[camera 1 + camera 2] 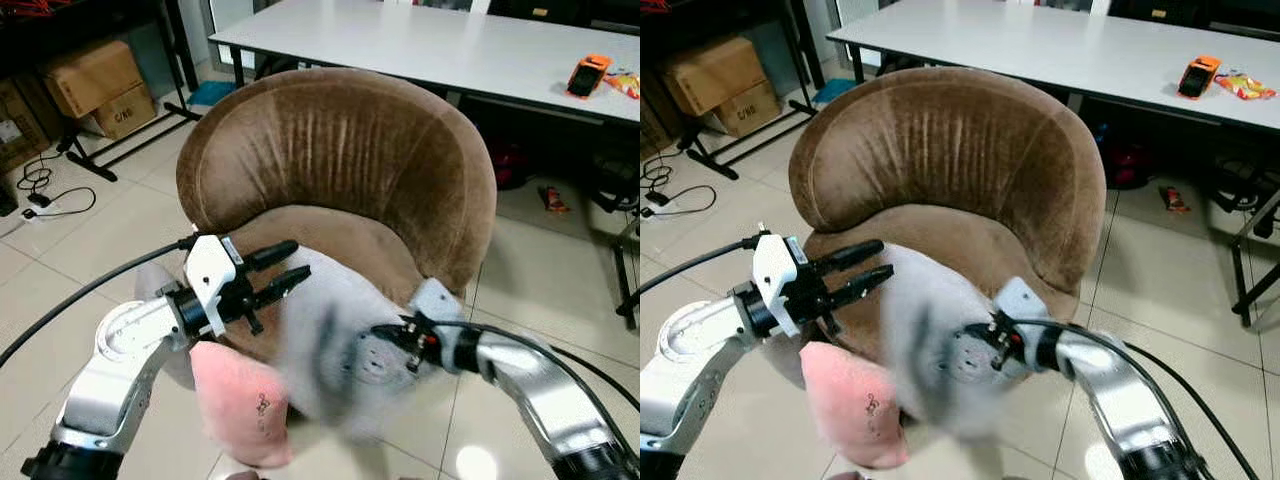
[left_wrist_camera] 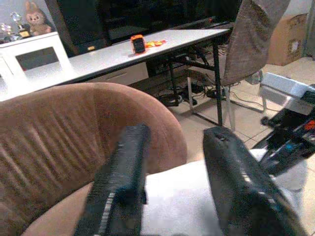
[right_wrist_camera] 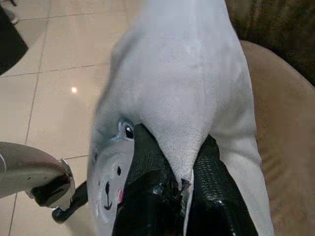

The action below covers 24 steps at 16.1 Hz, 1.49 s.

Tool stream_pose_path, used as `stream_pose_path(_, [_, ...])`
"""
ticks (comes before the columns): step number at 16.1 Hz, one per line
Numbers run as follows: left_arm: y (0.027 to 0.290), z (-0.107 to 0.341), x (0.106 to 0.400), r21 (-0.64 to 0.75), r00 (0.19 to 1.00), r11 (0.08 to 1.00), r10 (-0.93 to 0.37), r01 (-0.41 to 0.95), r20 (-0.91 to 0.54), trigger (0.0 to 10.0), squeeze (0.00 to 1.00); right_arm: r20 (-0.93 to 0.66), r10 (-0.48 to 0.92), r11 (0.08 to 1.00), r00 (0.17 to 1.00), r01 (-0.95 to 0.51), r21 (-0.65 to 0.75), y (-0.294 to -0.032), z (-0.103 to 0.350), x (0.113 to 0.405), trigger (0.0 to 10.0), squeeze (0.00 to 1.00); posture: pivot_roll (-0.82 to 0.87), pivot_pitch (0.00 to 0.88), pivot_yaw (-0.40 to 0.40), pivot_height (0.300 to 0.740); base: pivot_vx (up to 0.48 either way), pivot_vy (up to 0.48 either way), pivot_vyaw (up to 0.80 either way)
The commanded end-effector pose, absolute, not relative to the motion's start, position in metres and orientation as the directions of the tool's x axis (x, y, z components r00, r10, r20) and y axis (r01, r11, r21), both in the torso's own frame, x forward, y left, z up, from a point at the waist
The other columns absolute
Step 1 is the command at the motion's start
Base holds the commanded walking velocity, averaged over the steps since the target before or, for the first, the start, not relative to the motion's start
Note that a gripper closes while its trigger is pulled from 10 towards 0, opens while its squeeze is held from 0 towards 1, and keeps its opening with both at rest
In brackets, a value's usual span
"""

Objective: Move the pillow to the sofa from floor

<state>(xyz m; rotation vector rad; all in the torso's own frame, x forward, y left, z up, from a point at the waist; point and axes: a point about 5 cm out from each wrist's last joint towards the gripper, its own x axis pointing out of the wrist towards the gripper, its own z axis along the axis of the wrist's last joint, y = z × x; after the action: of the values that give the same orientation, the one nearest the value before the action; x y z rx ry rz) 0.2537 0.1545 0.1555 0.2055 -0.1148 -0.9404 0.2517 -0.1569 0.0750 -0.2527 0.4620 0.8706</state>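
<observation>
While right end effector (image 3: 179, 184) pinches pillow (image 3: 182, 93) | left end effector (image 1: 285, 268) parted over sofa (image 1: 340, 150)

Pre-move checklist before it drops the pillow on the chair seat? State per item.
1. Right gripper jaws pinching the pillow fabric: ok.
2. Pillow lifted to the brown chair seat level: ok, part of it overhangs the front edge.
3. Left gripper jaws open and off the pillow: ok, poised beside it.
4. Seat cushion free for the drop: ok.
5. Pink pillow on the floor in front of the seat, whether it will catch: cannot tell.
6. Pillow sharp enough to judge pose: not ok, motion blur.
</observation>
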Motion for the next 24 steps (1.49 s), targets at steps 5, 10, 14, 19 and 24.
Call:
stream_pose_path(5, [0.187,0.158,0.266,0.205,0.899,0.893,-0.426,0.399,0.103,10.0,0.0,-0.281,0.458,0.876,0.843,-0.483,-0.022,-0.177,0.106,0.254,0.0,0.0,-0.1,0.0,0.021,0.74,0.0,0.0,0.0])
stream_pose_path(10, [0.2,0.112,0.253,0.164,0.997,0.983,-0.077,0.079,-0.015,10.0,0.0,-0.138,0.184,0.974,0.973,-0.199,-0.106,-0.162,0.111,0.258,10.0,0.0,-0.1,0.0,0.024,0.74,0.0,-0.156,0.0])
stream_pose_path(14, [0.195,0.114,0.25,0.222,0.997,0.972,-0.08,0.078,0.001,10.0,0.0,-0.044,0.155,0.987,0.987,-0.153,0.044,-0.154,0.119,0.262,10.0,0.0,-0.09,0.0,0.015,0.74,0.0,-0.48,0.0])
stream_pose_path(19, [0.196,0.115,0.244,0.249,0.999,0.968,-0.045,0.037,0.023,10.0,0.0,-0.143,0.171,0.985,0.975,-0.164,0.062,-0.15,0.106,0.264,10.0,0.0,-0.09,0.0,-0.005,0.74,0.0,-0.48,0.0])
stream_pose_path(24, [0.194,0.116,0.244,0.255,0.999,0.967,-0.037,0.026,0.038,10.0,0.0,-0.147,0.179,0.984,0.973,-0.174,0.044,-0.149,0.107,0.267,10.0,0.0,-0.09,0.0,-0.01,0.74,0.0,-0.478,0.0])
